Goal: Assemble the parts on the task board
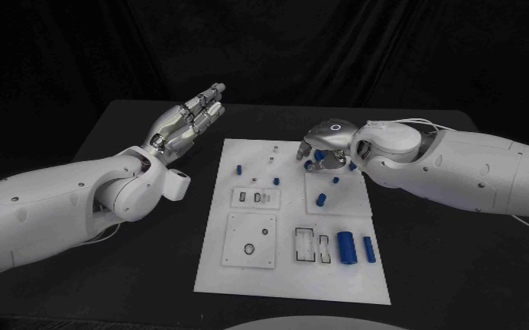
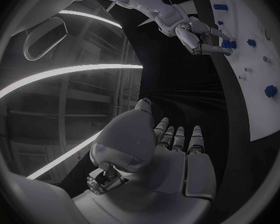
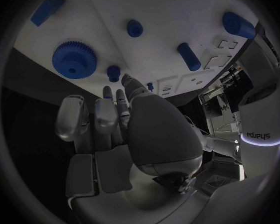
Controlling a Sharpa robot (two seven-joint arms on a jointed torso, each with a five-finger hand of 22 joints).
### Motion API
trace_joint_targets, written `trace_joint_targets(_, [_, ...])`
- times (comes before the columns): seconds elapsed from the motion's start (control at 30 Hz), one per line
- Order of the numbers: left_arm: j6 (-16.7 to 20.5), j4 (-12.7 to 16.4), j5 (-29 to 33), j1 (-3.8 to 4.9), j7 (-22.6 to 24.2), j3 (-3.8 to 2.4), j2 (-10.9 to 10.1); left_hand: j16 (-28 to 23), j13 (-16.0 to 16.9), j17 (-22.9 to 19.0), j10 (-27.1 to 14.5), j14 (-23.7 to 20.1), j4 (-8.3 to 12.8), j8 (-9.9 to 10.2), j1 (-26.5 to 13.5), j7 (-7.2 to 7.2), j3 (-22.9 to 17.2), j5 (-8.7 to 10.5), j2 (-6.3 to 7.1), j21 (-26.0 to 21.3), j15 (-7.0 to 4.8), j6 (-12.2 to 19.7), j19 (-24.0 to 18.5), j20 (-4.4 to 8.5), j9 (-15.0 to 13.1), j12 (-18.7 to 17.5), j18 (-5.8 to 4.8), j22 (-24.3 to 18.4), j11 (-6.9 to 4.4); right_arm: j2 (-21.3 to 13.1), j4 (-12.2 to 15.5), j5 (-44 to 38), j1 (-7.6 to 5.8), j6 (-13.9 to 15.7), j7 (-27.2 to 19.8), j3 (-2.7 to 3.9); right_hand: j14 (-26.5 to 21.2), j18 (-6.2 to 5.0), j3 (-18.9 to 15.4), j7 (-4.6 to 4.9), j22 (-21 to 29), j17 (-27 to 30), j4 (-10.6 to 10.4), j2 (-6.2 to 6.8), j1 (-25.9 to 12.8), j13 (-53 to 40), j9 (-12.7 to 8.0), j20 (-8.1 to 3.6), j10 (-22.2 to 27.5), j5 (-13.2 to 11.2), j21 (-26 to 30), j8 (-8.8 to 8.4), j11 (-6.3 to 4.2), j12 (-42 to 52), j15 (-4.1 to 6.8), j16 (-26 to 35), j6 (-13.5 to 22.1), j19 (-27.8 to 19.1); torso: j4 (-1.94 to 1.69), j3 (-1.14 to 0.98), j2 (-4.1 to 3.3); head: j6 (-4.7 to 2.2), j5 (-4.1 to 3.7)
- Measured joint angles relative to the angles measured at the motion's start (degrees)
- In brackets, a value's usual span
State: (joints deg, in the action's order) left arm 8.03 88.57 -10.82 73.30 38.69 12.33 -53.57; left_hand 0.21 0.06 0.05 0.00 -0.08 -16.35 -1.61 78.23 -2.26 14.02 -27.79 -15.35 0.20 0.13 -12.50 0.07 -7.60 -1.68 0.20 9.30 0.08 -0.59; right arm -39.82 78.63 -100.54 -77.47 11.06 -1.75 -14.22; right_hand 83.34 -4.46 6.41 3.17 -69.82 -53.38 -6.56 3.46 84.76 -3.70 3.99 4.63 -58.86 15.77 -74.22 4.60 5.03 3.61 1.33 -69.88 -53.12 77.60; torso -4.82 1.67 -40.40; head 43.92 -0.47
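The white task board (image 1: 289,278) lies in the middle of the table. My right hand (image 1: 327,148) hovers over its far right part, fingers curled and holding nothing. In the right wrist view the fingertips (image 3: 107,92) point at a small blue peg (image 3: 114,73) next to a blue gear (image 3: 73,59). My left hand (image 1: 189,120) is raised beyond the board's far left corner, fingers straight and empty. Loose blue pegs (image 1: 321,199) lie on the board, and two blue cylinders (image 1: 346,247) lie near its right edge.
Black table (image 1: 132,269) surrounds the board on all sides. White inset plates with slots (image 1: 250,241) sit in the board's near left half. A small blue peg (image 1: 239,168) stands at the board's left.
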Motion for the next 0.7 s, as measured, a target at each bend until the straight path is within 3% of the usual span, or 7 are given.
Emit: trace_joint_targets(0.7, [-1.26, -0.76, -0.02, 0.0, 0.01, 0.0, 0.24, 0.0, 0.03, 0.03, 0.0, 0.09, 0.29, 0.0, 0.97, 0.0, -0.61, -1.15, 0.06, 0.0, 1.14, 0.0, -0.14, -0.95, -0.04, 0.0, 0.01, 0.01, 0.0, 0.13, -1.06, -0.03, 0.32, 0.01, -1.07, 0.0, 0.0, 0.0, 0.62, 0.02, -0.45, -0.75, -1.44, 0.63, -0.63, 0.0, -0.13, 0.0, -0.43, -0.51, 0.0, -0.51, -0.02, 0.0, 0.0, 0.0, -0.02, 0.0, -0.11, 0.07, 0.26, 0.49, -0.23])
